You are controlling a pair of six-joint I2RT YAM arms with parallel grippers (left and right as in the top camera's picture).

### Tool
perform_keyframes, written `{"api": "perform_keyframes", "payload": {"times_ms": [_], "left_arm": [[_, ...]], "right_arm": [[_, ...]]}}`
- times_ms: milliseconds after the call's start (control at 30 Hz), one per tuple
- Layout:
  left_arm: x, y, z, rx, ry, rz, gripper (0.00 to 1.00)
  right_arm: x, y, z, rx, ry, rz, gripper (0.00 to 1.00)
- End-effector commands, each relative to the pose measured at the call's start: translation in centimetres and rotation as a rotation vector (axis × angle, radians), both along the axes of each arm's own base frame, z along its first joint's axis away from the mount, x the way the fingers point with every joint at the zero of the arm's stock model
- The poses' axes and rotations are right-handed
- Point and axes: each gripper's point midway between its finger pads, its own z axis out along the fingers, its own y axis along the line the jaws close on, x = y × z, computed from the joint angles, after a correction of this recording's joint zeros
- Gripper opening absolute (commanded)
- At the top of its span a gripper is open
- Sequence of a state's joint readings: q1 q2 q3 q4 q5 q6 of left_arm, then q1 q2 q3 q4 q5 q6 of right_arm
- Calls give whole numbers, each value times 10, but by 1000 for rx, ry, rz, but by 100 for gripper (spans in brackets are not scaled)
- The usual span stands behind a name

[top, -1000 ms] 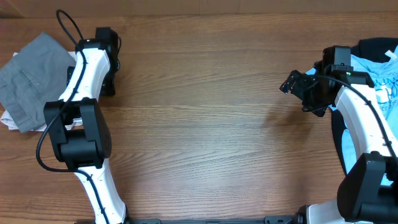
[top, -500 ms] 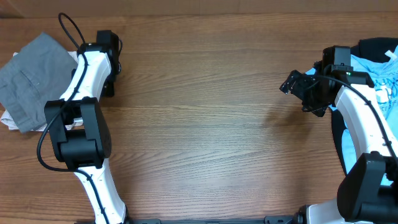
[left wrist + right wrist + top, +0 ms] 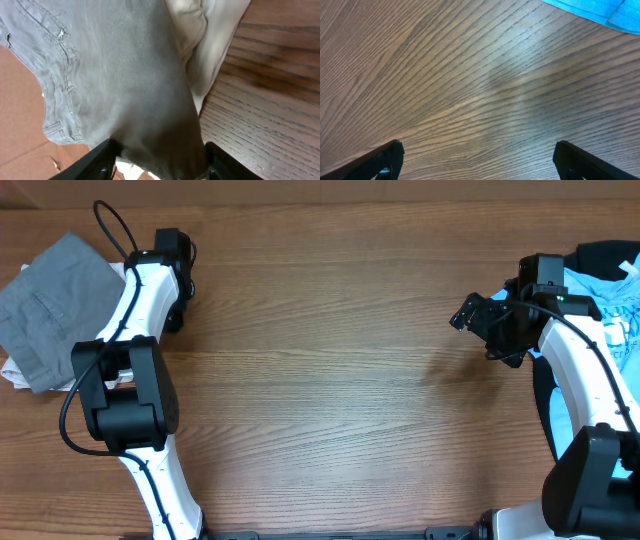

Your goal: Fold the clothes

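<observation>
Now: the left jaws are coming together around a bunch of the grey shorts (image 3: 115,75).
Left jaws: the cloth fills the gap and touches both sides, but I cannot tell if the hold is tight yet.
Right jaws: wide open, holding nothing, over bare desk (image 3: 330,380).
Where the shorts are: at the far left end of the desk, on top of a pale cloth (image 3: 210,30), right by the left arm (image 3: 140,290).
What it means: I think this is the first grab, so I can pull the shorts out to the middle. No fold is made yet.
Changed from a second ago: from above, the left arm has only nudged a tiny bit. The shorts lie the same.
Not changed: the right arm (image 3: 575,360) sits just as it did, next to the blue cloth (image 3: 600,295).
</observation>
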State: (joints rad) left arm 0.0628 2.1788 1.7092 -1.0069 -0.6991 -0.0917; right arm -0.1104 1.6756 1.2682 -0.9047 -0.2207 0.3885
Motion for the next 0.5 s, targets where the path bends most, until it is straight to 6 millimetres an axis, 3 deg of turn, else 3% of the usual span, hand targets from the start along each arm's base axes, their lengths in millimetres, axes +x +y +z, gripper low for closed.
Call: {"api": "perform_keyframes", "payload": {"times_ms": [0, 133, 200, 367, 467], "left_arm": [[-3, 6, -5, -1, 16, 7, 69], [-4, 9, -5, -2, 14, 13, 70], [-3, 9, -5, -2, 10, 13, 63], [-2, 9, -4, -1, 6, 14, 19], [0, 9, -4, -5, -12, 24, 8]], "right_arm": [[3, -1, 4, -6, -17, 2, 100], [3, -1, 4, -6, -17, 2, 100], [3, -1, 4, -6, -17, 2, 100], [3, -1, 4, -6, -17, 2, 100], [3, -1, 4, -6, -17, 2, 100]]}}
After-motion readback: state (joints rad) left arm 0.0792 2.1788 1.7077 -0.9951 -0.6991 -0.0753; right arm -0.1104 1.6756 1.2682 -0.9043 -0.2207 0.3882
